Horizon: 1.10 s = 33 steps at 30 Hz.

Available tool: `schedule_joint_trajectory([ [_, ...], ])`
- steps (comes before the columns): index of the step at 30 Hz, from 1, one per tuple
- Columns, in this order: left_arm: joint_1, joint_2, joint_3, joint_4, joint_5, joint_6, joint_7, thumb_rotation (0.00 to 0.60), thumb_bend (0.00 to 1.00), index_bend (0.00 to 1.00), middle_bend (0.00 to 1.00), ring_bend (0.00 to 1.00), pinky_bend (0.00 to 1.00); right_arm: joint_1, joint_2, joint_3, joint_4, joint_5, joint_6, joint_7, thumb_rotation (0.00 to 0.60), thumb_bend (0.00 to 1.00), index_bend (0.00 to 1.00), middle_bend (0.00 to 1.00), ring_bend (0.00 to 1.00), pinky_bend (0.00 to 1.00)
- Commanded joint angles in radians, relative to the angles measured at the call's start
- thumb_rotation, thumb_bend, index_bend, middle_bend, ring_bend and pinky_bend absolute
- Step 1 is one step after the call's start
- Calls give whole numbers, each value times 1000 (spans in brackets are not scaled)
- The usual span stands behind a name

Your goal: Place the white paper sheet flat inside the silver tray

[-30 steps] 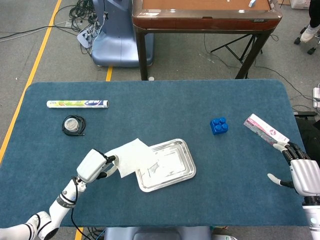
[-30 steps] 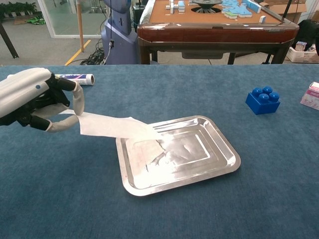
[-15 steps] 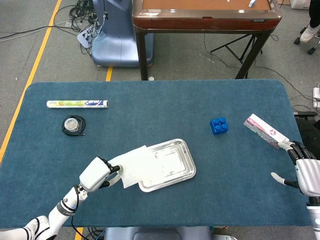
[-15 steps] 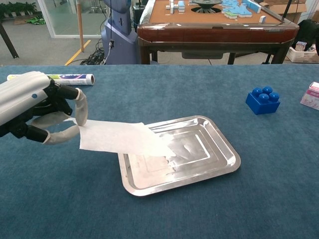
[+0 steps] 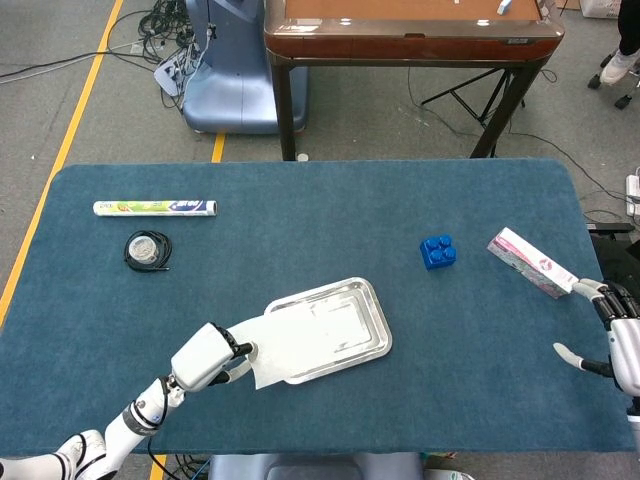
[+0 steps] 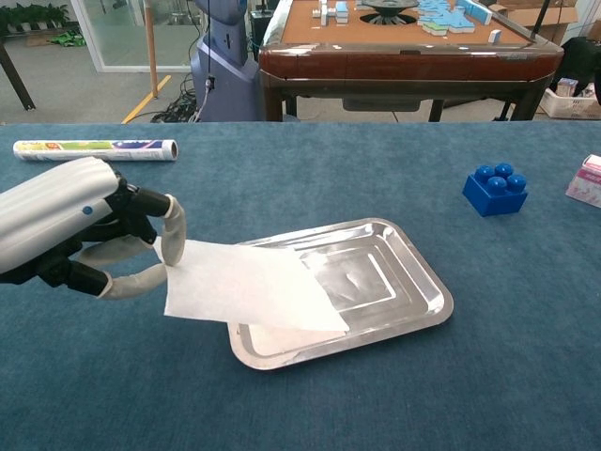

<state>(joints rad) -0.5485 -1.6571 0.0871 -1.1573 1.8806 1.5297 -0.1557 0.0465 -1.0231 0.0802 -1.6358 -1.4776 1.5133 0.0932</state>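
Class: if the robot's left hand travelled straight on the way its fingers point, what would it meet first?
Probably the silver tray: the left hand points right, pinching the white paper sheet that overhangs it. Depth is uncertain.

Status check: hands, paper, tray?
Left hand pinches white paper sheet, half over silver tray, not flat. Right hand open, idle. Nothing blocking tray.

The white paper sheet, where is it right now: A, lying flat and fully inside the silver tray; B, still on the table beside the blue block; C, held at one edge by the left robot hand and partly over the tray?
C: the left robot hand pinches the paper sheet at its left edge, and the sheet overhangs the silver tray's near-left side.
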Motion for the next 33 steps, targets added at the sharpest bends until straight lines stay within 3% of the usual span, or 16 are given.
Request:
schedule_joint_trajectory([
  [1, 1, -7, 3, 5, 1, -4, 2, 600, 424, 675, 1000, 1000, 1000, -1, 2, 0, 0, -1, 0, 3, 600, 0, 225, 221, 128, 295],
  [33, -66, -98, -25, 69, -35, -141, 51, 600, 419, 657, 1000, 1000, 1000, -35, 23, 15, 3, -17, 68, 76, 600, 0, 235, 229, 128, 294],
])
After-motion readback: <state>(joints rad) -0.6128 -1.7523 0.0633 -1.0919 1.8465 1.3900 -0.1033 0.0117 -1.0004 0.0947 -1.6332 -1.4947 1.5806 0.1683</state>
